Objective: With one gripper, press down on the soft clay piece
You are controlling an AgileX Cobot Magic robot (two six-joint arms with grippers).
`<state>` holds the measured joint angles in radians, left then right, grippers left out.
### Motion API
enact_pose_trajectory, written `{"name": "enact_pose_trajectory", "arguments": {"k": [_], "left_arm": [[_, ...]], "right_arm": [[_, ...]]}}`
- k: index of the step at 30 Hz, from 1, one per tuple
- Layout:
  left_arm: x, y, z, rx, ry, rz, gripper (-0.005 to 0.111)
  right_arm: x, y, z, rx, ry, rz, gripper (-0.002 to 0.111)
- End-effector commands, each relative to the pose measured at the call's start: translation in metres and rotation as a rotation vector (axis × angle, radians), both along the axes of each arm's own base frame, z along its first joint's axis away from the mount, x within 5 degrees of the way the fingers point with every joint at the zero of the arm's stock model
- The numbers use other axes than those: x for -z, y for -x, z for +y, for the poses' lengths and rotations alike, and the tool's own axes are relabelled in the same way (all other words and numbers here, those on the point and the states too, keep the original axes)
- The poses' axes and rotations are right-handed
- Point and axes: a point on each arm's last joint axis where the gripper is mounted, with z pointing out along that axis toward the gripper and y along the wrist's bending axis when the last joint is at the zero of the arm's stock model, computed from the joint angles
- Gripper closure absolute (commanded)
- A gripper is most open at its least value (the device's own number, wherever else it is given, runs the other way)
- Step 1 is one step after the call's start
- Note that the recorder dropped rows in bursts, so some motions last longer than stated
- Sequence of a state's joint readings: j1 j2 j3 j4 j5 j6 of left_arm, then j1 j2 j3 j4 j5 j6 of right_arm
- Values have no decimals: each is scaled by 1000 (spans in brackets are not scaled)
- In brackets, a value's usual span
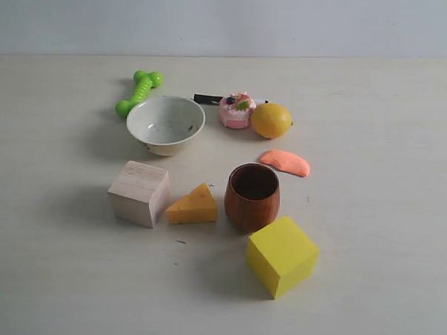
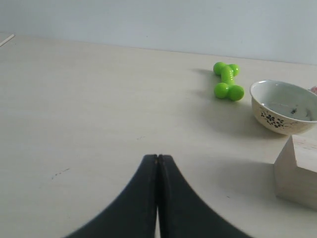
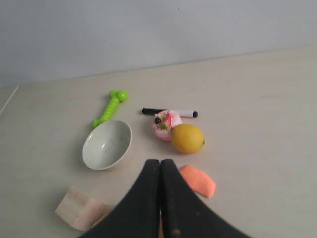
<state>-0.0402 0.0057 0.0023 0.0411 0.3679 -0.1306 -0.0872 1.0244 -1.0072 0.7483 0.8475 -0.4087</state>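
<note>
**Clay untouched on table; both pincers closed, off the work**

Soft clay piece (image 1: 285, 162): lies flat on the pale table (image 1: 383, 241), right of centre in the exterior view. Salmon-orange, elongated, smooth uneven edge. It sits between the lemon (image 1: 271, 120) behind it and the brown wooden cup (image 1: 252, 196) in front, near both but touching neither. Nothing rests on it.

Right gripper (image 3: 159, 161): the two dark fingers are pressed together along their length, no gap, nothing between them. In the right wrist view the clay shows just beside the fingers, partly hidden by one of them; contact cannot be told from this view. The gripper does not appear in the exterior view.

Left gripper (image 2: 157, 157): fingers likewise closed flush, empty. It is over bare table, well apart from the clay, with the green bone toy (image 2: 228, 80), the white bowl (image 2: 283, 106) and a pale wooden block (image 2: 297, 171) off to one side.

Other items, exterior view:
- cheese wedge (image 1: 193, 205) between the wooden block and the cup
- yellow cube (image 1: 282, 255) in front of the cup, just beside it
- pink toy cake (image 1: 236, 110) touching or just beside the lemon
- black-capped marker (image 1: 207, 99) behind the cake
</note>
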Motion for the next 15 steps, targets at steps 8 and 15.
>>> {"name": "enact_pose_trajectory", "arguments": {"k": [8,15], "left_arm": [[-2,0,-1,8,6,-15,107],[-2,0,-1,8,6,-15,107]], "right_arm": [[29,-64,37,-16,92,388,108],[67,-105,65,-18,83,595,108]]}}
